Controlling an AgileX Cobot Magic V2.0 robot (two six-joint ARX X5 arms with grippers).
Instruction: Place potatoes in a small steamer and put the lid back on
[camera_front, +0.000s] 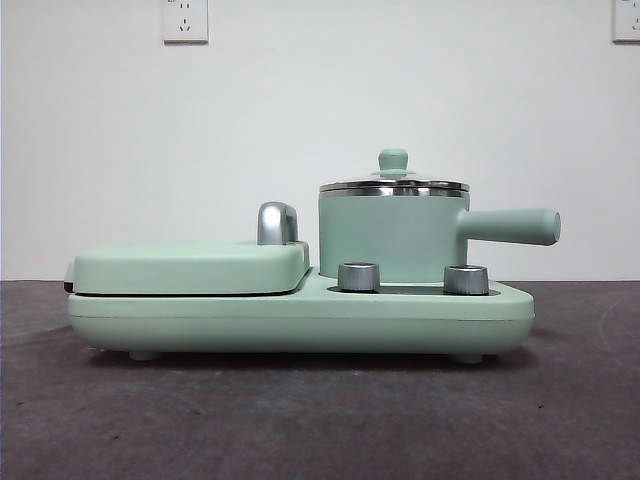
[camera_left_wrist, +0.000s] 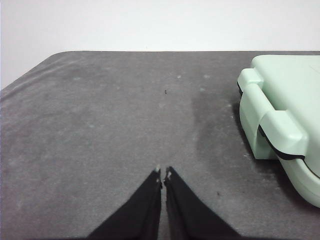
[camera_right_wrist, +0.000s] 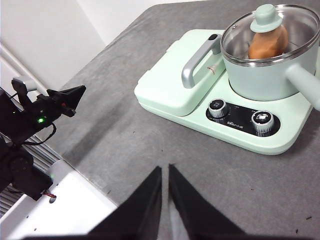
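Observation:
The small mint-green steamer (camera_front: 392, 238) stands on the right half of the cooker base, its stubby handle pointing right. The lid (camera_front: 394, 184) with its mint knob rests on the steel rim. Through the lid's glass in the right wrist view an orange-brown potato (camera_right_wrist: 268, 42) lies inside the steamer (camera_right_wrist: 265, 75), under the lid (camera_right_wrist: 272, 31). My right gripper (camera_right_wrist: 164, 169) is shut and empty, well back from the cooker above the table. My left gripper (camera_left_wrist: 163, 172) is shut and empty over bare table, beside the griddle's end.
A flat mint-green griddle (camera_front: 190, 266) with a chrome handle (camera_front: 277, 222) fills the base's left half. Two steel dials (camera_front: 359, 276) (camera_front: 466, 279) sit in front of the steamer. The other arm (camera_right_wrist: 45, 112) shows at the table's edge in the right wrist view. A white wall stands behind.

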